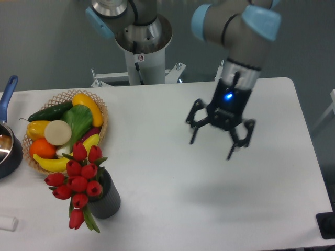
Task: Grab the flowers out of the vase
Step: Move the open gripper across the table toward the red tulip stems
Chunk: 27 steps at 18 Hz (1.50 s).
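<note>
The flowers [77, 183], a bunch of red tulip buds with green stems and leaves, stand in the vase [106, 199], a small dark ribbed cylinder at the front left of the white table. The bunch spreads wider than the vase and leans to its left. My gripper [212, 148] hangs above the table's right middle, far to the right of the flowers. Its fingers are spread open and hold nothing.
A wicker basket [102, 112] of toy fruit and vegetables sits just behind the flowers. A dark pot [8, 152] with a blue handle is at the left edge. A small white object [8, 223] lies at the front left. The arm's base column [141, 52] stands behind the table.
</note>
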Tool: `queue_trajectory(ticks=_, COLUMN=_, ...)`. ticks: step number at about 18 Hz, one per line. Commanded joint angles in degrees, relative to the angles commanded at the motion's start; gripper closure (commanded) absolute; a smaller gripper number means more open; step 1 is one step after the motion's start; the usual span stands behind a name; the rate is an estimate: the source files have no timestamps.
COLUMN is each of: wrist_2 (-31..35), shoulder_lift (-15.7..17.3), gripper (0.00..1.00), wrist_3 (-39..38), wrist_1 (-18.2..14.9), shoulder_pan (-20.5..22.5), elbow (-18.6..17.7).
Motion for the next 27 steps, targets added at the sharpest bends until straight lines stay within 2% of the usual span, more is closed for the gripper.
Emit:
queue_trajectory(ticks=3, wrist_2=-5.1, shoulder_lift=0.3, gripper=0.0, wrist_3=0.3, wrist_1=0.1, shoulder_pan=-0.1, elbow=-1.4)
queue_trajectory(ticks=7, wrist_2=-7.9, shoulder_lift=0.0, gripper=0.0, wrist_3=3.6, wrist_1=0.1, shoulder_pan=-1.5, elbow=-1.7)
queue_trajectory(ticks=10, wrist_2=-7.8, shoulder_lift=-0.8, gripper=0.0, wrist_3=8.3, wrist_1=0.1, shoulder_pan=-3.2, elbow=-2.1)
queue_trajectory(ticks=16, wrist_2=-7.8, shoulder_lift=-1.0, gripper=0.0, wrist_3=8.5, wrist_1=0.2, shoulder_pan=-6.8, elbow=-3.5)
queue_trajectory(ticks=19, wrist_2=-7.9, shoulder_lift=-1.0, gripper=0.0, wrist_3=8.3, wrist_1=0.2, shoulder_pan=-7.2, elbow=-3.5)
queue_trajectory(ticks=23, wrist_2=-8.2, shoulder_lift=-4.1, gripper=0.0, wrist_3=7.6, wrist_1=0.3, shoulder_pan=-8.9, elbow=-1.3)
queue_trajectory(ticks=27, wrist_2=-8.7, shoulder_lift=-5.2, gripper=0.0, wrist_3=6.7, wrist_1=0.3, shoulder_pan=-9.7, elbow=-1.2)
